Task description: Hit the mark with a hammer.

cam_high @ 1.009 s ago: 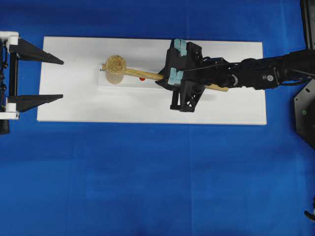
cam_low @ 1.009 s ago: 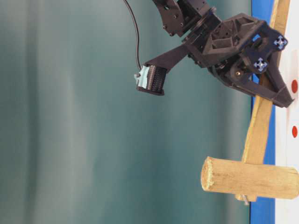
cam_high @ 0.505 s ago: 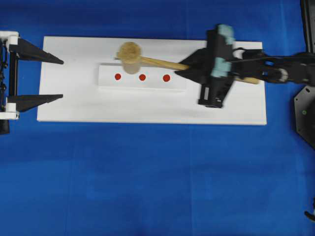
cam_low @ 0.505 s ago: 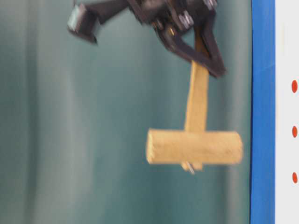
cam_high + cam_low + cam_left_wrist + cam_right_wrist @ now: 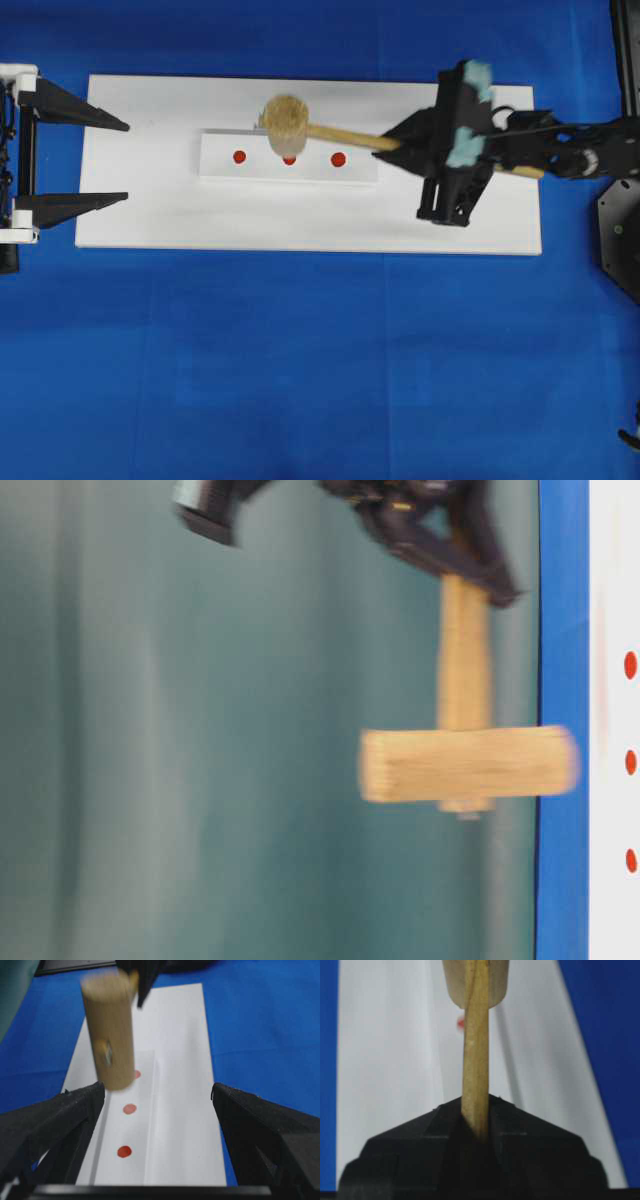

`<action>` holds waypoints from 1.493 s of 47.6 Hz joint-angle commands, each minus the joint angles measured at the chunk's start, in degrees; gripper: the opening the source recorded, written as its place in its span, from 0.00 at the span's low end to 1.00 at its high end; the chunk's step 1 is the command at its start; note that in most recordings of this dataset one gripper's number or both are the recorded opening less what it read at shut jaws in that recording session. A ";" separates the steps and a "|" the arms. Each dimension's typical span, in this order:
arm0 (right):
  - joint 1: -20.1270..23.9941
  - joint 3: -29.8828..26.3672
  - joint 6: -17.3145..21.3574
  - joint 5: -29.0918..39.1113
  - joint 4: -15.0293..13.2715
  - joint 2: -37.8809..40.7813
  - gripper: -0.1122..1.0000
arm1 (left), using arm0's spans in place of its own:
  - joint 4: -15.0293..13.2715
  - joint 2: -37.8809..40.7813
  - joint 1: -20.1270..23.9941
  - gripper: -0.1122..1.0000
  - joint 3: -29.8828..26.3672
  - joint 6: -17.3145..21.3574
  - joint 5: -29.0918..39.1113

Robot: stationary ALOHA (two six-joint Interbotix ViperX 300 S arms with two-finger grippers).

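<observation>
The right gripper (image 5: 405, 143) is clamped tight on the hammer (image 5: 300, 125) by its handle — long axis running nine to three o'clock in the overhead view, head at the nine o'clock end, held up off the white block (image 5: 220, 168). The head covers the middle dot; the mark (image 5: 338, 159) sits clear, at the head's four o'clock. The left gripper (image 5: 110, 162) stands wide apart at far nine o'clock — nothing in it.

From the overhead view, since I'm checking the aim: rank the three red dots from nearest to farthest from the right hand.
1. Right-end dot, the mark, closest to the right hand.
2. Middle dot, partly under the hammer head.
3. Left-end dot, farthest, toward the left hand.
</observation>
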 commanded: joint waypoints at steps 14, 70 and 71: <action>0.18 -1.67 0.44 -0.44 2.81 5.98 0.10 | -0.09 0.09 0.09 0.87 -0.62 -0.09 -0.62; 0.53 9.23 0.88 0.88 4.04 -6.86 0.10 | -0.18 0.00 0.09 0.87 -0.62 -0.09 -0.62; 0.79 9.05 0.97 1.05 4.39 -5.27 0.10 | -0.09 0.00 0.09 0.87 -0.62 -0.09 -0.62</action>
